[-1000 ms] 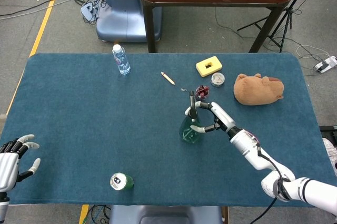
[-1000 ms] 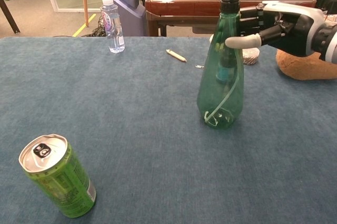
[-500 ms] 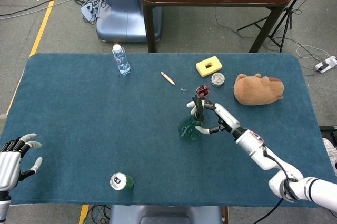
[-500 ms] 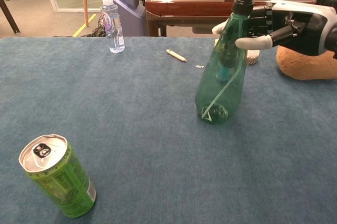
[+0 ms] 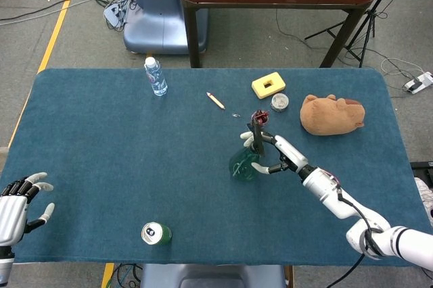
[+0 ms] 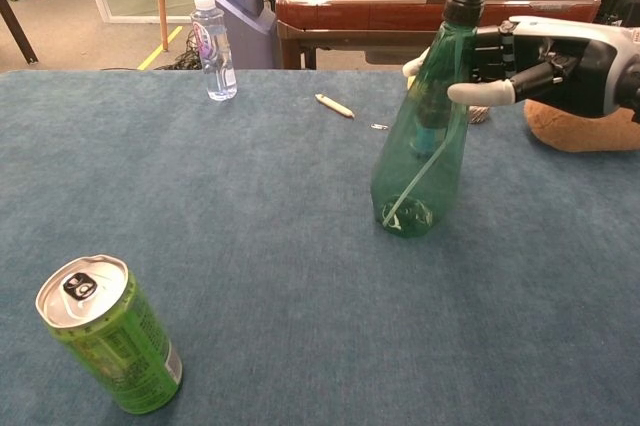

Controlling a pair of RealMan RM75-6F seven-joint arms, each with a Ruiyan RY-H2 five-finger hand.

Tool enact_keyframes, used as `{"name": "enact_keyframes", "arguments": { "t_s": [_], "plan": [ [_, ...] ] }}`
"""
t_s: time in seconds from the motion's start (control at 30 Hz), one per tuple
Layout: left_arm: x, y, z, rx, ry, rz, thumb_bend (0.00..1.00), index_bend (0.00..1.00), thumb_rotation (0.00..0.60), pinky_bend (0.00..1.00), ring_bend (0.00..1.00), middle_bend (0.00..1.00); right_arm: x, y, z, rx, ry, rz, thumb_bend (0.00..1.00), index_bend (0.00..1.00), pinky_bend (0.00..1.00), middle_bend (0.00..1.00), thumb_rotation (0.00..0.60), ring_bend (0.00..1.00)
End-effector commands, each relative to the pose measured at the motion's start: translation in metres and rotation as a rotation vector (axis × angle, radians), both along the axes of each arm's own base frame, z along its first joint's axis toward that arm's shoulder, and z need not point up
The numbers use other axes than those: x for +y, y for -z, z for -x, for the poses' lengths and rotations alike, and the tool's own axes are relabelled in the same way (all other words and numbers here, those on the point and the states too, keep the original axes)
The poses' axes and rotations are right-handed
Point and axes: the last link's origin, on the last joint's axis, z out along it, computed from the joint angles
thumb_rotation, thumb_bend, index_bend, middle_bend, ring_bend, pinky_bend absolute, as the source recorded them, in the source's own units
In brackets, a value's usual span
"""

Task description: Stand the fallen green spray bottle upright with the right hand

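Nearest the robot, at about seven o'clock on the blue felt-covered table (image 6: 200, 246), stands a green aluminium drink can (image 6: 108, 346). The left hand (image 5: 17, 200) waits at the table's eight o'clock edge, fingers spread and holding nothing, well apart from everything.

Just right of the table's centre, the translucent green plastic spray bottle (image 6: 420, 161) has its base on the felt. Its long axis runs nearly vertical, the black trigger head tipped slightly toward one o'clock in the chest view. The right hand (image 6: 545, 56) comes in from three o'clock, thumb and fingers opening around the narrow neck just below the nozzle, letting it go. This hand is much the nearer of the two. The bottle looks almost upright, so drawing the opened hand away from it seems to be what remains.

Farther off lie a brown plush toy (image 5: 331, 114) at two o'clock and a clear plastic water bottle (image 5: 155, 76) at eleven o'clock.
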Motion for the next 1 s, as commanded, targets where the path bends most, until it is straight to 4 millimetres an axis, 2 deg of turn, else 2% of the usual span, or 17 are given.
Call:
{"name": "enact_keyframes", "arguments": {
  "t_s": [0.03, 0.13, 0.27, 0.5, 0.7, 1.0],
  "plan": [
    [0.000, 0.000, 0.000, 0.000, 0.000, 0.000, 0.33, 0.41, 0.600, 0.23, 0.24, 0.25, 0.000, 0.001, 0.000, 0.007, -0.002, -0.003, 0.31, 0.31, 0.04, 0.18, 0.600, 0.07],
    [0.000, 0.000, 0.000, 0.000, 0.000, 0.000, 0.33, 0.41, 0.600, 0.23, 0.24, 0.25, 0.001, 0.002, 0.001, 0.015, -0.004, -0.008, 0.28, 0.29, 0.03, 0.16, 0.600, 0.06],
    [0.000, 0.000, 0.001, 0.000, 0.000, 0.000, 0.33, 0.41, 0.600, 0.23, 0.24, 0.25, 0.002, 0.001, 0.004, 0.044, -0.013, -0.007, 0.18, 0.25, 0.01, 0.14, 0.600, 0.04],
    [0.002, 0.001, 0.001, 0.003, -0.001, 0.005, 0.33, 0.41, 0.600, 0.23, 0.24, 0.25, 0.005, -0.011, 0.008, 0.084, -0.039, 0.009, 0.07, 0.11, 0.00, 0.06, 0.600, 0.00],
    [0.004, 0.003, 0.000, 0.002, 0.005, 0.012, 0.33, 0.41, 0.600, 0.23, 0.24, 0.25, 0.008, -0.022, 0.011, 0.110, -0.039, 0.035, 0.05, 0.03, 0.00, 0.02, 0.600, 0.00],
    [0.005, 0.002, -0.001, 0.008, 0.009, 0.011, 0.33, 0.41, 0.600, 0.23, 0.24, 0.25, 0.017, -0.047, 0.020, 0.147, -0.025, 0.128, 0.04, 0.01, 0.00, 0.04, 0.600, 0.00]
  ]
}}
